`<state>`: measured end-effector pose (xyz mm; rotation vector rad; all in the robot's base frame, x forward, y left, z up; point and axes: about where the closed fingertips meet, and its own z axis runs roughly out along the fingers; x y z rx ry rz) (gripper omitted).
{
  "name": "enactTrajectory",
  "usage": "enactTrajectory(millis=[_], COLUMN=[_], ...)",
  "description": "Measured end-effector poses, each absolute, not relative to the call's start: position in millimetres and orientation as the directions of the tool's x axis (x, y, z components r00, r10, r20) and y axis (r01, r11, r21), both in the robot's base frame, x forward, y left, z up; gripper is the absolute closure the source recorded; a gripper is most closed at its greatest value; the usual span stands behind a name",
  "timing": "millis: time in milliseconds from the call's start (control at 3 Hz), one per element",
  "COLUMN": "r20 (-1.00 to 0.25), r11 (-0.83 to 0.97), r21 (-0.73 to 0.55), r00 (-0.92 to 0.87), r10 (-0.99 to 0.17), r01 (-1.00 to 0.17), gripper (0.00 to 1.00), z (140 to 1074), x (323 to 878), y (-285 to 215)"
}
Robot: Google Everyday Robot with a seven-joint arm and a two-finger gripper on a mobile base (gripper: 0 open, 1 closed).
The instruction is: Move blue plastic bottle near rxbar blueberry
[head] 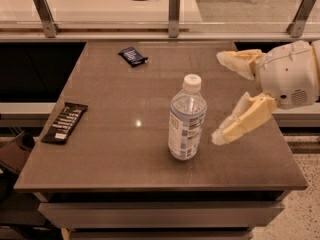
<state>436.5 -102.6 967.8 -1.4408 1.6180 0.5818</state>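
Observation:
The blue plastic bottle [186, 120], clear bluish with a white cap and a white-and-blue label, stands upright near the front middle of the brown table [125, 149]. The rxbar blueberry [133, 55], a small dark blue wrapper, lies flat at the far side of the table, left of centre. My gripper [219, 96] comes in from the right, just right of the bottle and apart from it. Its two pale fingers are spread wide, one far [235, 61] and one near [240, 121], with nothing between them.
A longer black bar wrapper with white text [65, 122] lies at the table's left edge. A white counter with metal posts [173, 14] and a glass rail runs behind the table. A dark object [12, 151] sits low at the left, beside the table.

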Motion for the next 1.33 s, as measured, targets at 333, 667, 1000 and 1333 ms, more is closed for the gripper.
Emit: enactTrajectory(millis=[333, 667, 1000, 1333], r20=[-0.911, -0.956, -0.977, -0.986], r11=[0.188, 0.157, 0.142, 0.144], r21=[-0.162, -0.124, -0.1, -0.073], r00=[0.073, 0.076, 0.07, 0.05], r10=[-0.406, -0.283, -0.203, -0.16], r01=[-0.969, -0.98, -0.985, -0.987], gripper=[0.0, 0.0, 0.0, 0.0], z=[963, 954, 943, 924], x=[437, 433, 434, 438], y=[-76, -55, -44, -42])
